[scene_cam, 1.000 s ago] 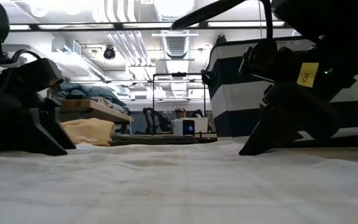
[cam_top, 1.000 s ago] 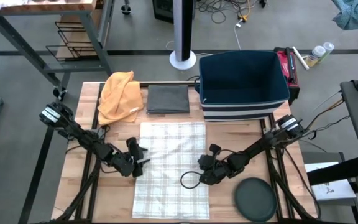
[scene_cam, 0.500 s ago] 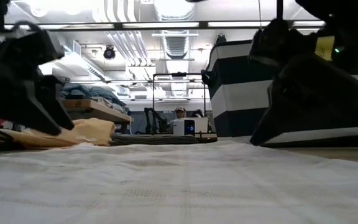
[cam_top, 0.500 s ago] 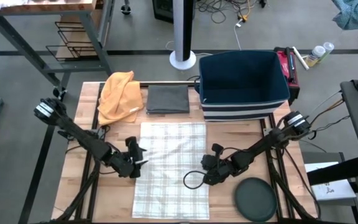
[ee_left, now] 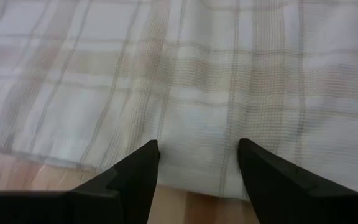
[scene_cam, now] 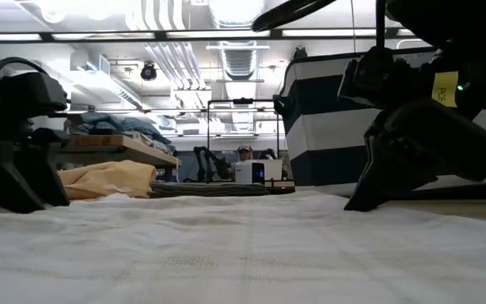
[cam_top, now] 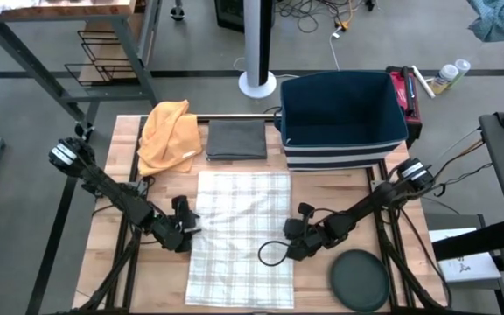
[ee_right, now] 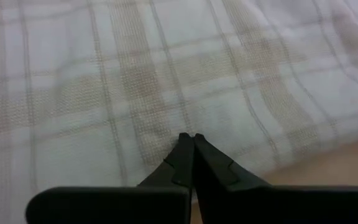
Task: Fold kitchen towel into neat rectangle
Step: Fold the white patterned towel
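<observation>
The kitchen towel, white with pale checks, lies spread flat on the wooden table, its long sides running near to far. My left gripper is at the towel's left edge. It is open, and in the left wrist view its two fingers stand apart over the towel's edge strip. My right gripper is at the towel's right edge, shut, with its tips just inside that edge. In the low view both grippers reach down to the level of the cloth. My left gripper slants down from the table's left side over the towel's left edge; I cannot tell whether its fingertips touch the cloth. My right gripper slants down from the table's right side, and its shut fingertips meet the towel's top face just inside the right edge. Nothing shows between the fingers, and the towel lies flat there.
At the far side lie an orange cloth and a folded grey cloth, with a navy bin at the far right. A dark round disc lies near the front right. A black cable loop hangs over the towel by my right gripper.
My left gripper has risen off the towel, gone a little toward the table's left edge and come down again at the towel's left edge. The towel has stayed flat.
</observation>
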Available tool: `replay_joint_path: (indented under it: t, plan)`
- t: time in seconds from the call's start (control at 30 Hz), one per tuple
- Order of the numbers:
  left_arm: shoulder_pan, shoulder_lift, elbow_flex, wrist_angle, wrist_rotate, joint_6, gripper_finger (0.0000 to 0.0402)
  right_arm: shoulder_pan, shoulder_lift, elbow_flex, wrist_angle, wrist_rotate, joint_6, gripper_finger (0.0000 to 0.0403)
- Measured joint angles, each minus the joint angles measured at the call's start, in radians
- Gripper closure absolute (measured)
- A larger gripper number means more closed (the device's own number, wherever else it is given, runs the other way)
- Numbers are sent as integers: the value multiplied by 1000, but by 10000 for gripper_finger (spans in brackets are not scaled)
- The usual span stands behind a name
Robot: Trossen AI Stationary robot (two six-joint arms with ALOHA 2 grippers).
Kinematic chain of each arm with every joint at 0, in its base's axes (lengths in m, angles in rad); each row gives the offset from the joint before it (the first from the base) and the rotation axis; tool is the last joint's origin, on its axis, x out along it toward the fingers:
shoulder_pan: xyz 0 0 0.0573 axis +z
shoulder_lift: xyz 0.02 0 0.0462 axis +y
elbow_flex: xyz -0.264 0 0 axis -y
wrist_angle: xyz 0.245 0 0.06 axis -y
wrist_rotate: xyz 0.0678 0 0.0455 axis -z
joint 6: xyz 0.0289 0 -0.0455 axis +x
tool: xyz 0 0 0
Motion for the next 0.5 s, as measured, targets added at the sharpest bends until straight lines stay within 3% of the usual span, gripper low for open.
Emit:
replay_joint_path:
  t: [0.33, 0.5]
  plan:
    - [0, -43, 75, -54, 27, 89, 190, 10, -93, -14, -8, 21, 0, 400]
    - [-6, -55, 116, -44, 128, 109, 214, 9, -64, -17, 0, -1, 11, 401]
